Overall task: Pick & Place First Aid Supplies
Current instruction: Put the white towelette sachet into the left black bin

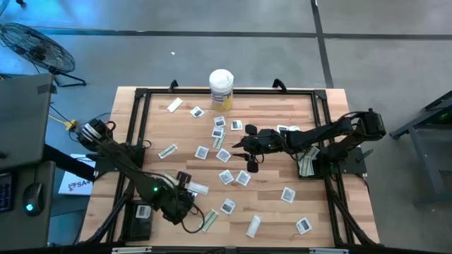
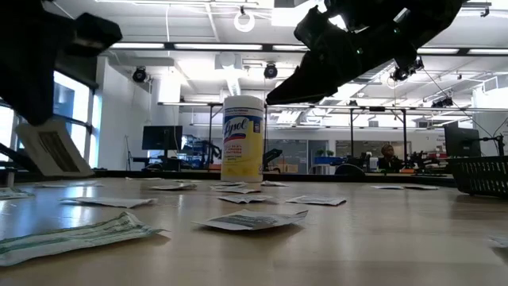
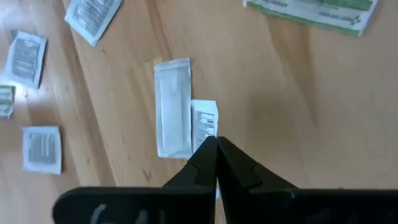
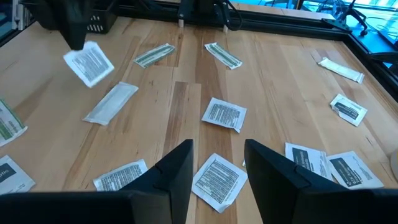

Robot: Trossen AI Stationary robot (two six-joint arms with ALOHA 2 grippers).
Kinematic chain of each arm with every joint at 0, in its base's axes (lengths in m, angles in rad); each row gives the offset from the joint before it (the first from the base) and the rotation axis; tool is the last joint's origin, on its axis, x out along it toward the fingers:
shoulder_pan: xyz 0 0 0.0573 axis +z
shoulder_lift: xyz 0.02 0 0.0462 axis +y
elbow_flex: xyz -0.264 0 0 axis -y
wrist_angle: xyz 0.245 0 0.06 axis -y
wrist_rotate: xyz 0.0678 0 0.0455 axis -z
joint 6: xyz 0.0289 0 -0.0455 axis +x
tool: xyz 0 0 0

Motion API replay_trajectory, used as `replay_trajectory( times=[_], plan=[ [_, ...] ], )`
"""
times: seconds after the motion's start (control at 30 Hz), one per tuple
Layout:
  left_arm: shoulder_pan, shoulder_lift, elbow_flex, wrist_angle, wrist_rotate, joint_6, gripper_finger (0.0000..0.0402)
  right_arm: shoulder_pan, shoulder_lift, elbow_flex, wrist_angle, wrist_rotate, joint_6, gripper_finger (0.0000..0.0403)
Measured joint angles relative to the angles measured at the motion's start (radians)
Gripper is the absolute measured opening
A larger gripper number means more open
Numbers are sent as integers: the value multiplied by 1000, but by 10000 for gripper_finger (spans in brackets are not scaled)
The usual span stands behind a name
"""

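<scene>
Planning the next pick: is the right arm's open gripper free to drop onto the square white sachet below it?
Probably yes: the right gripper hangs open above the square white sachet, with nothing between them.

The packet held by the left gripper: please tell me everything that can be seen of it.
The packet is a small flat square white sachet with dark printed lines, probably paper or foil. The left gripper is shut on one edge and holds it lifted above the table, tilted, as the right wrist view shows. Below it a narrow oblong white wrapper lies on the wood, not touching.

White sachets [image 4: 224, 115] with dark print, green-striped wrappers [image 3: 311, 11], white canister [image 1: 221, 89] with yellow label, pale wood table [image 1: 282, 212]
</scene>
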Motion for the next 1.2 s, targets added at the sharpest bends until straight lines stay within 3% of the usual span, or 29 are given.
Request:
replay_trajectory(
  times=[0.33, 0.57, 1.2],
  plan=[
    [-59, 0, 135, -276, 21, -150, 0, 0, 0, 0, 0, 0, 0, 138],
    [-106, 0, 197, -443, 96, -339, 0, 0, 0, 0, 0, 0, -2, 138],
    [-291, 0, 199, -542, 269, -838, 0, -1, 0, 0, 0, 0, -15, 138]
  ],
)
